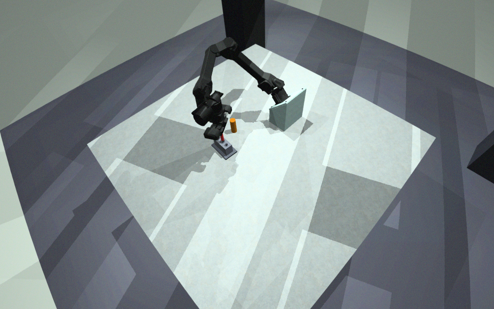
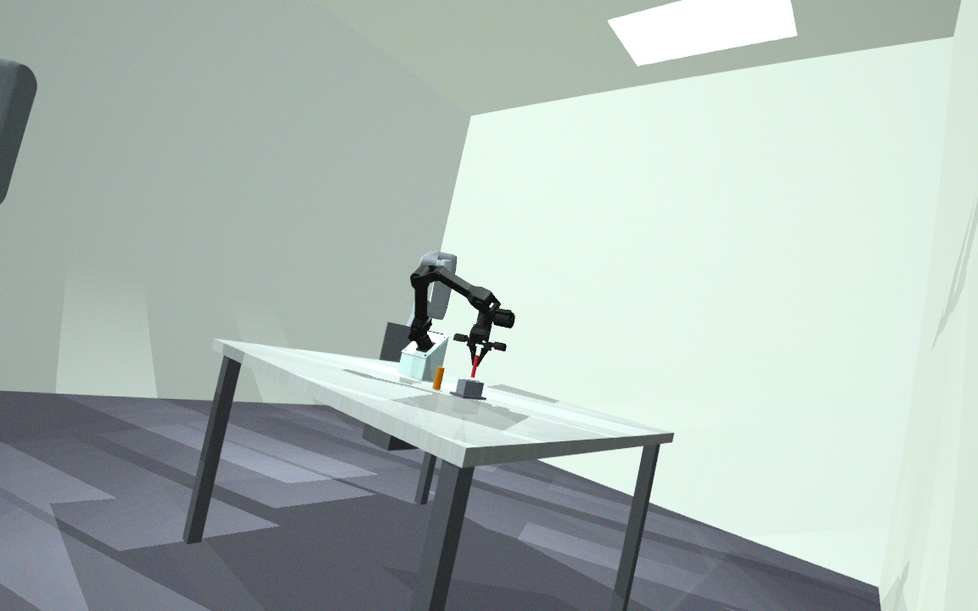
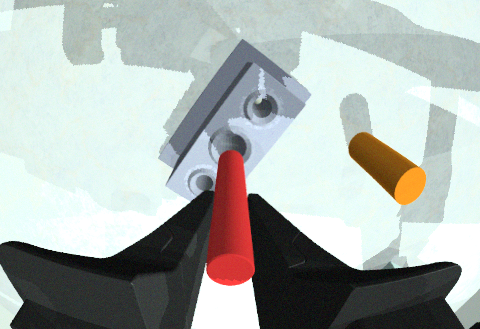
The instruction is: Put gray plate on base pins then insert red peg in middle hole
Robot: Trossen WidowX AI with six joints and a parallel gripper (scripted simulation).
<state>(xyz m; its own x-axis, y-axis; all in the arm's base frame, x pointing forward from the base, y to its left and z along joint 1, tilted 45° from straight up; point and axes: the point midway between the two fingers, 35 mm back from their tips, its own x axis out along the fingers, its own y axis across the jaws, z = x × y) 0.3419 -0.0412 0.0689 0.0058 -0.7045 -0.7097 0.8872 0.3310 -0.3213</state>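
Note:
The gray plate (image 1: 226, 141) (image 2: 469, 385) (image 3: 272, 129) lies flat on the darker base (image 1: 227, 156) (image 3: 200, 114). Its three holes face up, and a pin tip shows inside the far end hole. My gripper (image 2: 477, 360) (image 3: 230, 201) is shut on the red peg (image 1: 221, 137) (image 2: 474, 366) (image 3: 230, 229) and holds it nearly upright. In the wrist view the peg's lower end is at the near edge of the middle hole (image 3: 231, 144). I cannot tell whether the tip is just above the hole or just inside it.
An orange cylinder (image 1: 233, 125) (image 2: 438, 378) (image 3: 387, 168) stands upright on the table beside the base. The arm's pale green mounting block (image 1: 289, 111) (image 2: 418, 364) stands farther back. The table's edge (image 2: 568, 442) shows in the exterior view.

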